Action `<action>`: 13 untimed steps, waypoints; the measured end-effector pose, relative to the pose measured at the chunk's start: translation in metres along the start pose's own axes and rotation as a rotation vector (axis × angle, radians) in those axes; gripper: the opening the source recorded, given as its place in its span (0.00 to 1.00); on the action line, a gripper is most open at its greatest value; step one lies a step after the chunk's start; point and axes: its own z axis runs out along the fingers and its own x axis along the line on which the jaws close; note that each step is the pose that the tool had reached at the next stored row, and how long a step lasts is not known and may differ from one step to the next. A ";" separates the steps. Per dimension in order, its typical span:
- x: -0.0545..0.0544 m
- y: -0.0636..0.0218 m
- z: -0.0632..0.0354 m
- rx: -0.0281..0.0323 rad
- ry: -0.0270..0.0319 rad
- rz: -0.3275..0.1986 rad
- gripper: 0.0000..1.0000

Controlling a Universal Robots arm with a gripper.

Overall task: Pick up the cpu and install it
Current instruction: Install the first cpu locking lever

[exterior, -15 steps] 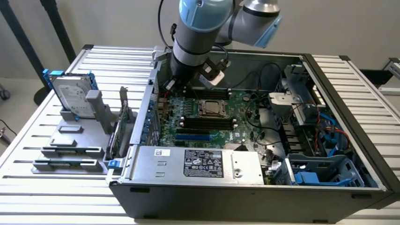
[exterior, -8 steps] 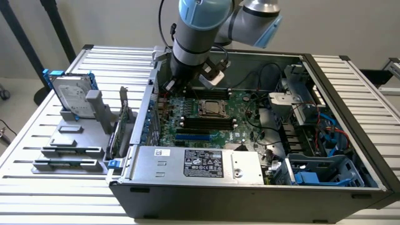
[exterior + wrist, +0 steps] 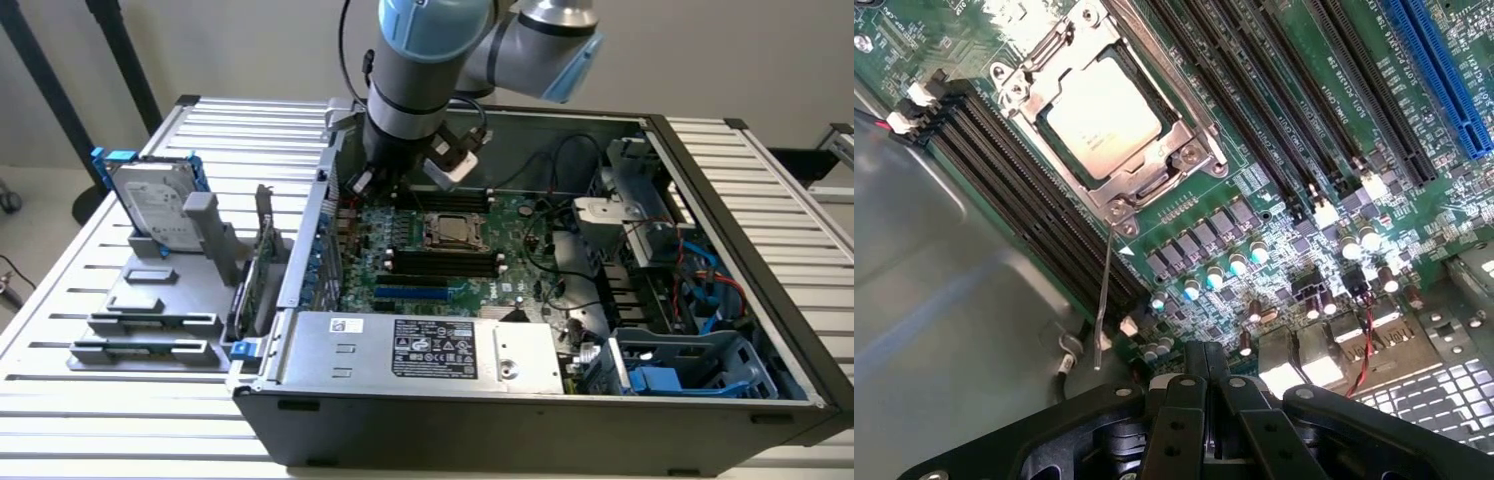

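We saw the arm (image 3: 424, 60) reaching down into the open computer case (image 3: 534, 410), which lay on its side on the slatted desk (image 3: 80, 420). The arm's end hung over the far part of the green motherboard (image 3: 461, 255), toward the exterior view's left. In the wrist view the gripper (image 3: 1204, 355) was fully closed. Its black fingers (image 3: 1189, 400) were pressed together and we saw nothing held between them. It hovered above the board's small capacitors and chips, near the socket but apart from it.

The cpu (image 3: 1102, 115), a silvery square chip, sat in its socket (image 3: 1184, 155) on the motherboard with a metal frame around its edges. In the exterior view the cpu (image 3: 451, 230) lay near the middle of the board, just right of the arm's end. Black memory slots (image 3: 1034, 215) ran along both sides of the socket. A thin metal rod (image 3: 1102, 300) stuck out beside the socket's corner, above the slots.

At the near edge of the case lay a grey labelled metal box (image 3: 427, 350). On the desk, at the exterior view's left of the case, a silver hard drive (image 3: 154, 205) with blue brackets stood upright in a grey holder (image 3: 147, 320).
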 end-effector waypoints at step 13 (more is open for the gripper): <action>0.000 0.0003 0.0017 0.0200 0.0945 0.049 0.11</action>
